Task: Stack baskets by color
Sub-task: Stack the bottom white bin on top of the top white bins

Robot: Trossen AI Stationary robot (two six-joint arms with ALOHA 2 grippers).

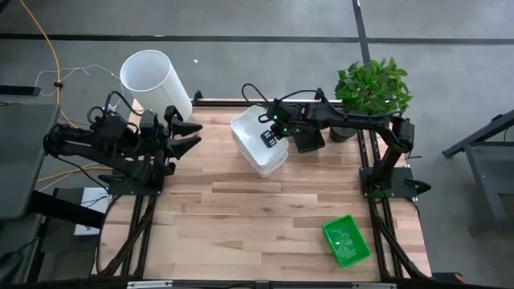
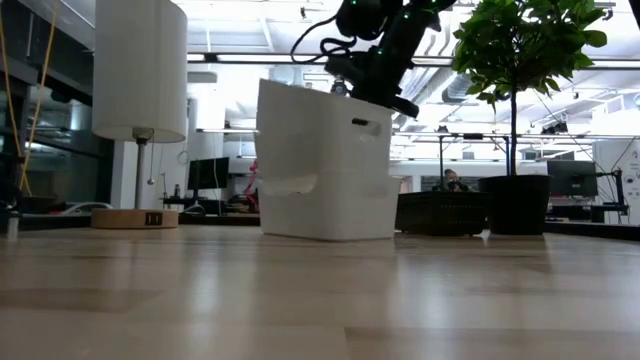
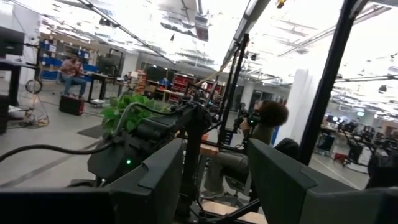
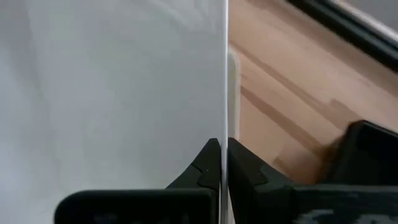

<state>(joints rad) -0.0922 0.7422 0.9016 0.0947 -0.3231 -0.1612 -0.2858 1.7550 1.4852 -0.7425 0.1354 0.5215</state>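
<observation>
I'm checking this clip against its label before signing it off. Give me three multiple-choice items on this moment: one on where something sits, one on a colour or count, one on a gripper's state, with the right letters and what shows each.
1. Where is the green basket?
A. near the table's front right corner
B. beside the white cylinder
C. under the plant

2. What colour is the basket at the right gripper?
A. green
B. white
C. black

3. How does the right gripper stand?
A. wide open above the table
B. shut on the wall of the white basket
C. out of every view

Answers:
1 A: the high view shows it alone near that corner, far from both arms.
2 B: the high and low views show white baskets beneath that gripper.
3 B: the right wrist view shows its fingers pinched on the thin white wall.
</observation>
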